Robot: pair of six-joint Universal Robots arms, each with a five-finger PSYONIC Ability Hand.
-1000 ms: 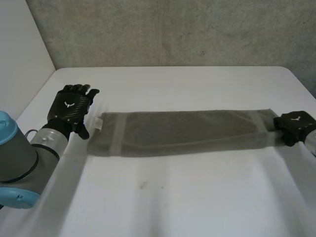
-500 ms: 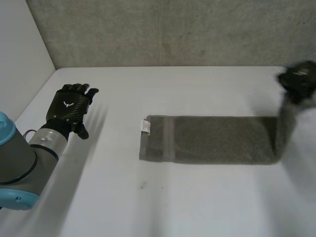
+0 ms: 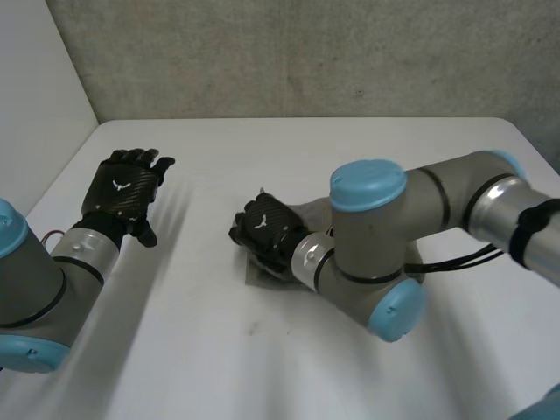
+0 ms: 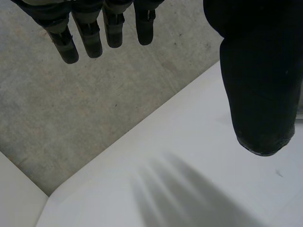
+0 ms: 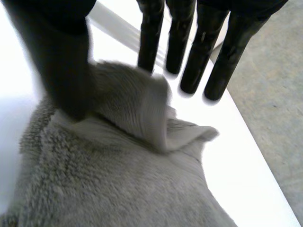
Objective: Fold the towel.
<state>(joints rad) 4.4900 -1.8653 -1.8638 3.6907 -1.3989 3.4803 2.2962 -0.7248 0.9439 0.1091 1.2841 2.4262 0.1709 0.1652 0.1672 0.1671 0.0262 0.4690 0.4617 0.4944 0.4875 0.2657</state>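
The grey towel [image 3: 261, 276] lies near the table's middle, mostly hidden under my right arm [image 3: 385, 245], which reaches across it. My right hand [image 3: 265, 226] hovers over the towel's left end. In the right wrist view the hand [image 5: 189, 42] has straight fingers spread away from the thumb, and a brought-over end of the towel [image 5: 137, 113] lies loose and curled on the layer beneath. My left hand [image 3: 122, 188] is held above the table's left side, apart from the towel; its fingers [image 4: 94, 33] are straight and empty.
The white table [image 3: 262, 367] runs back to a grey concrete wall [image 3: 306, 52], with a white panel [image 3: 35, 87] along the left side. Table corner and wall [image 4: 71, 109] lie beyond my left hand's fingertips.
My right hand lifted the towel's right end, carried it over to the left end and let it go. The towel slid right and is now doubled over. The left hand stayed still.
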